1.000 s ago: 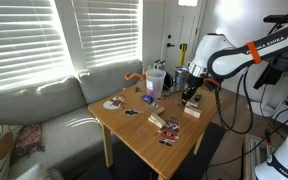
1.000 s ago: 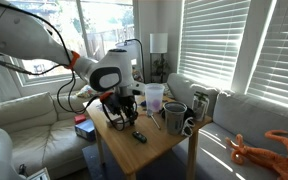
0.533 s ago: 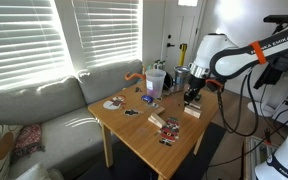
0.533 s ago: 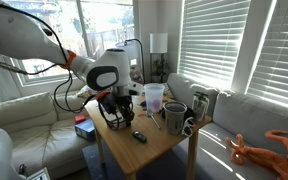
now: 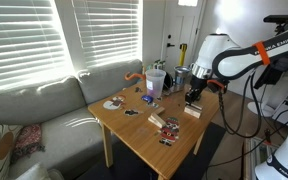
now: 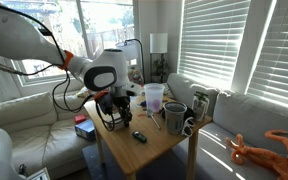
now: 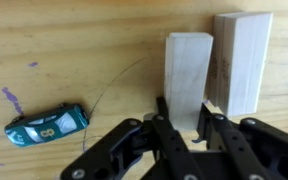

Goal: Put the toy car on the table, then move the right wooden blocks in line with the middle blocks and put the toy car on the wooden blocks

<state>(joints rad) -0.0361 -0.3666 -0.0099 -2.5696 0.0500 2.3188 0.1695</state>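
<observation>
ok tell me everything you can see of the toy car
In the wrist view the toy car is small and teal-green, with pale windows and a roof that seems to bear an 8. It looks like painted metal or plastic. It lies seen from above on the light wooden table, slightly tilted in the picture. Nothing touches it: it sits apart from the gripper and the nearest wooden block.
</observation>
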